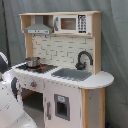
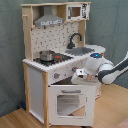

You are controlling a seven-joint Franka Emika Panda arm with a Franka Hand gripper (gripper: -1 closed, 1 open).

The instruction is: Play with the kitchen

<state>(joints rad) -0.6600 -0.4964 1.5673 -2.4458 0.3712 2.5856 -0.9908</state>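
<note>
Second exterior view: white, light-wood kitchen (image 2: 47, 75), metal pot (image 2: 47, 55); arm bent, gripper (image 2: 78, 77) at knob panel, jaws' state unclear.

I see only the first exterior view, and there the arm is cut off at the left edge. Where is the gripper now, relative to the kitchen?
Observer: In the second exterior view the gripper is at the knob panel on the front of the kitchen, below the stovetop edge.
Operator: The arm hides the oven front from me. How does the oven door stand?
Observer: The oven door is upright directly under the gripper and looks closed. Its large window is unobstructed.
Operator: From which side does the arm reach in?
Observer: The arm enters from the second exterior view's right and crosses in front of the sink end of the counter.
</note>
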